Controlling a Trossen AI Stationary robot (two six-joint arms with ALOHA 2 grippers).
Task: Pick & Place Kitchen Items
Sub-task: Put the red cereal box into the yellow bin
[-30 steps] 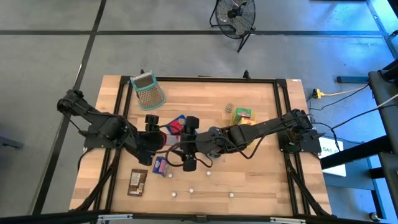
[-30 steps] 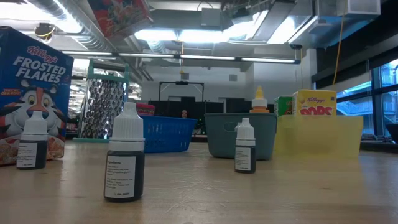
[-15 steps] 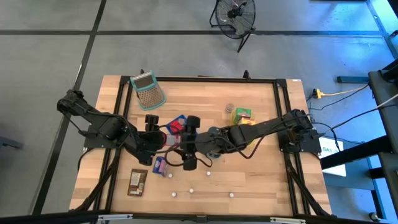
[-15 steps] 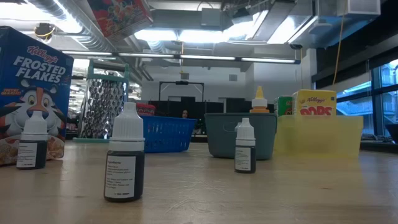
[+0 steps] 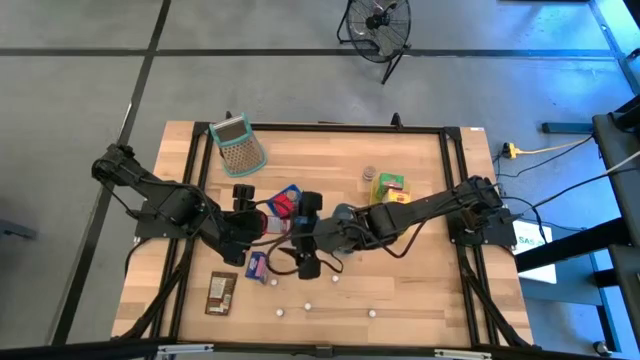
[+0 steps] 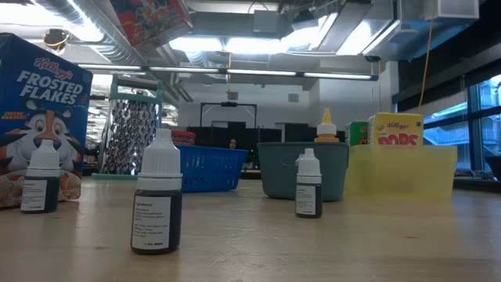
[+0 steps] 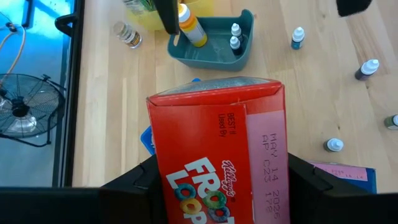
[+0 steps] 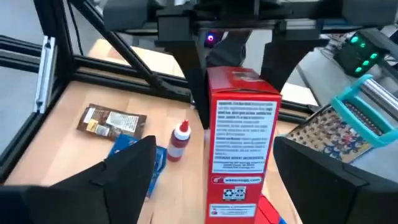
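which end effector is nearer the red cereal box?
Left. The left end effector grips the red cereal box; the right end effector faces it with fingers spread either side, not touching.

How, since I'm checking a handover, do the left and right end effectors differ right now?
The left end effector is shut on the upright red cereal box; the right end effector is open and holds nothing. The left's fingers press the box's sides; the right's stand wide apart, clear of it. Shared: both are dark and two-fingered, and both face that box mid-table.
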